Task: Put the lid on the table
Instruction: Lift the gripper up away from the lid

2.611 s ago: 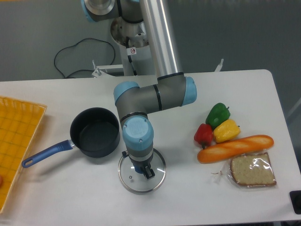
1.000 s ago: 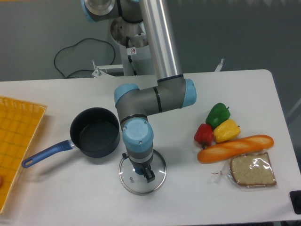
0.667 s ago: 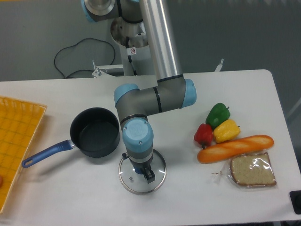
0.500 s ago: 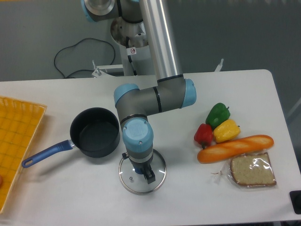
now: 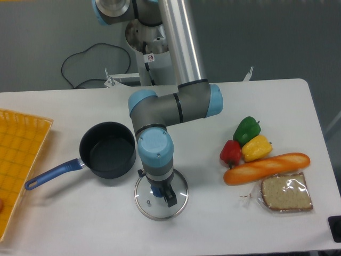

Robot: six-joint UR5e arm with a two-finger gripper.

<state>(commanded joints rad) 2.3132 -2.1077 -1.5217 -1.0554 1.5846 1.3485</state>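
Nearest the camera the lid (image 5: 160, 198) lies flat on the white tabletop (image 5: 80, 224), just in front of the dark saucepan (image 5: 108, 149) and apart from it — the glass disc rests on bare surface, so the placing looks done or all but done. The gripper (image 5: 160, 193) hangs straight down over the lid's centre, its wrist hiding most of the blue knob (image 5: 156, 194); whether the fingers are parted or closed on the knob I cannot tell from this overhead angle. The relation that matters: the lid sits directly beneath the fingers, so any release and retreat would be straight up. Further right lie a wrapped bread slice (image 5: 286, 192), a baguette (image 5: 266, 167) and 3 peppers (image 5: 245, 141); far left — a yellow tray (image 5: 18, 154).
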